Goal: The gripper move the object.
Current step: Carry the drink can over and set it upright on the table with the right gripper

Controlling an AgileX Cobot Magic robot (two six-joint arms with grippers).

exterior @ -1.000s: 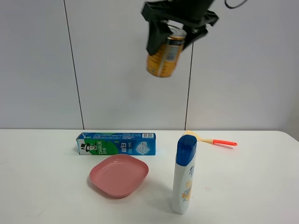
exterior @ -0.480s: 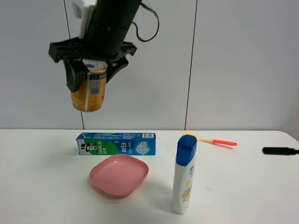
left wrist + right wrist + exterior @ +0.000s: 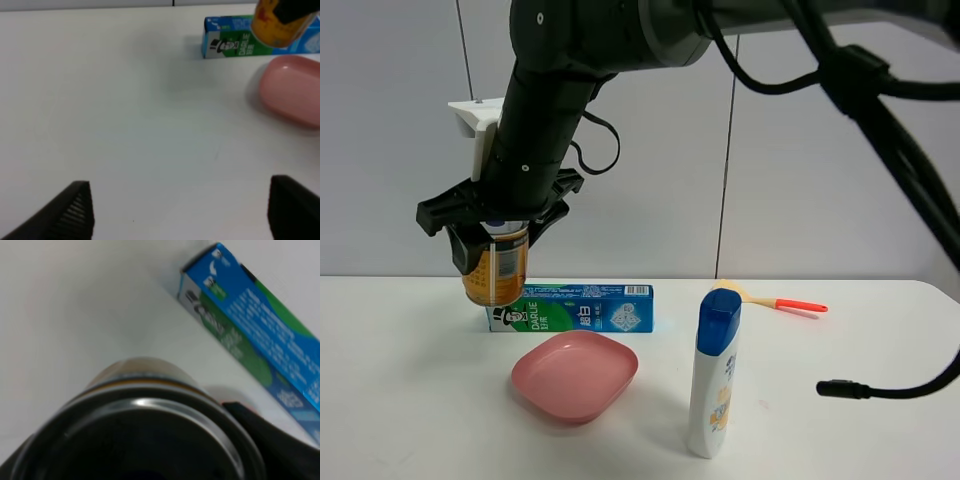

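Gripped upright at the silver top by black right gripper (image 3: pixel 498 250): small yellow-orange tin can (image 3: pixel 494 285) with dark label band, hung low over white table (image 3: pixel 400 400).

Exterior high: front-on, mid range, faces wall (image 3: pixel 400 120) behind claw (image 3: pixel 495 245), table (image 3: pixel 400 400) in frame. Right wrist: looks down through claw, very close, can (image 3: pixel 140 390) fills view, box (image 3: pixel 250 330) just beyond. Left wrist: low over table, well off to claw's side, looking toward it. All share can, box.
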